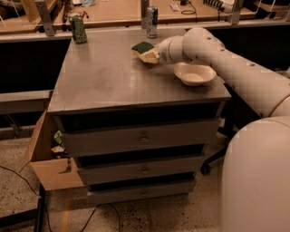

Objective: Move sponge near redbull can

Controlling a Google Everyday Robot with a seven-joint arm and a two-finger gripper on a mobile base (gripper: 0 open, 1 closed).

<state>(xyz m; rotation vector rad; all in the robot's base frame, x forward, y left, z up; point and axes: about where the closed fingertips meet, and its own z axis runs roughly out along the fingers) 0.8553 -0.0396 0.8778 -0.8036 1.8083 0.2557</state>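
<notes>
The sponge [142, 48], dark green on top with pale yellow foam below, is held just above the grey cabinet top [108, 72], right of centre toward the back. My gripper [149, 55] reaches in from the right on a white arm and is shut on the sponge. The redbull can [152, 21], slim, silver and blue, stands upright at the back edge of the cabinet top, a short way behind the sponge and slightly to its right.
A wider green can [78, 28] stands at the back left corner. A white bowl [195, 73] sits on the right side, under my arm. A wooden bench [118, 11] runs behind. An open cardboard box [47, 158] stands on the floor at left.
</notes>
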